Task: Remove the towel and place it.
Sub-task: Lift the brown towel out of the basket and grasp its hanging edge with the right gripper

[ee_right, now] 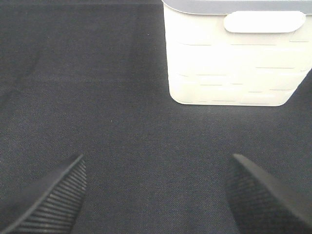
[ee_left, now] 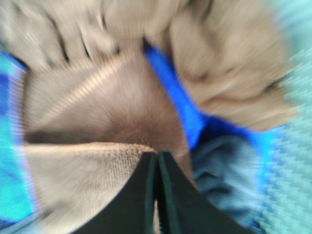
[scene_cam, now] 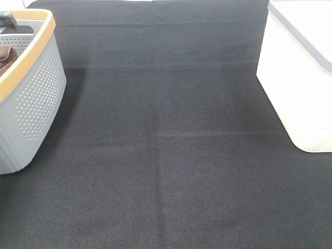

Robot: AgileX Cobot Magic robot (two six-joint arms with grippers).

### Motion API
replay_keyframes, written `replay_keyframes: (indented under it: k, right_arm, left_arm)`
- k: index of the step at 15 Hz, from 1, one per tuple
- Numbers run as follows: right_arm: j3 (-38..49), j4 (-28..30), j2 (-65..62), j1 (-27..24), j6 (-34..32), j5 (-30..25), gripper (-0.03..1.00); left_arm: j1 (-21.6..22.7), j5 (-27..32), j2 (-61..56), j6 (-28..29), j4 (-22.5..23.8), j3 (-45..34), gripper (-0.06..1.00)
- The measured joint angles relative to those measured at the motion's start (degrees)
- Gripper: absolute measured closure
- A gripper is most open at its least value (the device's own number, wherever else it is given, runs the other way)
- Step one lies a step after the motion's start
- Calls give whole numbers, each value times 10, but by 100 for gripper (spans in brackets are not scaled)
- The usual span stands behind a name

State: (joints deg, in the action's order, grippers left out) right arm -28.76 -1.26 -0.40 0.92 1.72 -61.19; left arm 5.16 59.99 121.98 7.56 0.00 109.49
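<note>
Two grippers: my left gripper [ee_left: 157, 154] is pinched shut on the towel [ee_left: 97, 105]; my right gripper [ee_right: 157, 161] gapes wide, holding nothing.

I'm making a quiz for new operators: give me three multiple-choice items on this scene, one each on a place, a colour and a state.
1. Where does the white bin stand in the high view? A left edge; B right edge; C centre.
2. What colour is the rim of the basket? A orange-tan; B green; C black.
3. How do the jaws of the right gripper stand? A shut; B open; C clamped on cloth.
Answers: 1 B, it fills the right side. 2 A, a tan band tops the grey wall. 3 B, black mat shows between them.
</note>
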Motion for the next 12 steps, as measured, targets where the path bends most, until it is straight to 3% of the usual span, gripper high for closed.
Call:
replay_keyframes:
  k: [6,12]
  right_arm:
    - [0,0,0,0,0,0,22]
    - [0,-1,0,0,0,0,22]
  left_arm:
    - [0,6,-74,-6,0,5,94]
    - [0,10,-165,-52,-57,5,94]
